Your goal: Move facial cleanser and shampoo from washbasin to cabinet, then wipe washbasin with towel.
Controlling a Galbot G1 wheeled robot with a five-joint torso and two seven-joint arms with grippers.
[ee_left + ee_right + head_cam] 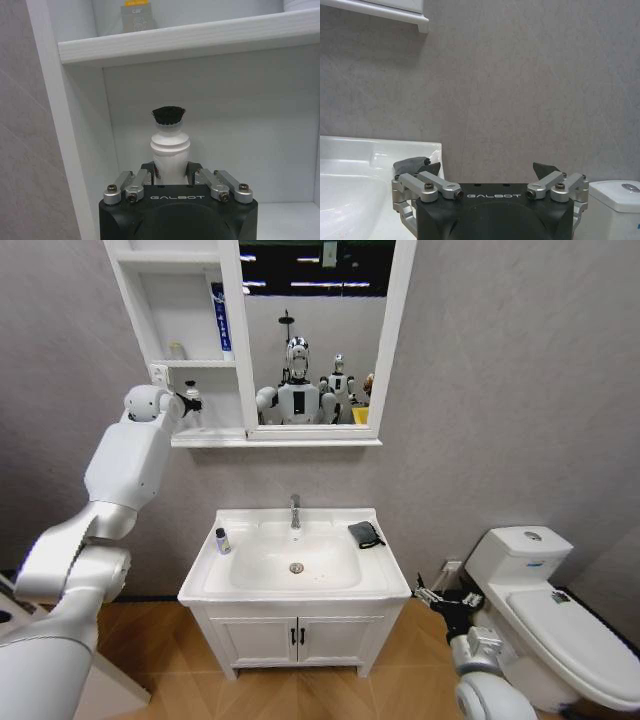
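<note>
My left gripper (188, 400) is raised into the lowest shelf of the white cabinet (150, 330). It is shut on a white bottle with a black cap (170, 147), held upright; the bottle's base is hidden behind the gripper (170, 172). I cannot tell whether it is the cleanser or the shampoo. A second small bottle with a dark cap (222, 540) stands on the washbasin's (250, 520) left rim. On the right rim, beside the chrome tap (295, 510), lies the dark towel (365, 533). Low down, right of the vanity, my right gripper (440, 598) hangs open and holds nothing (489, 170).
A blue and white tube (222, 325) and a small jar (177, 350) stand on the cabinet's middle shelf. The mirror (315, 330) joins the shelves on the right. A white toilet (540, 590) stands right of the vanity doors (295, 635).
</note>
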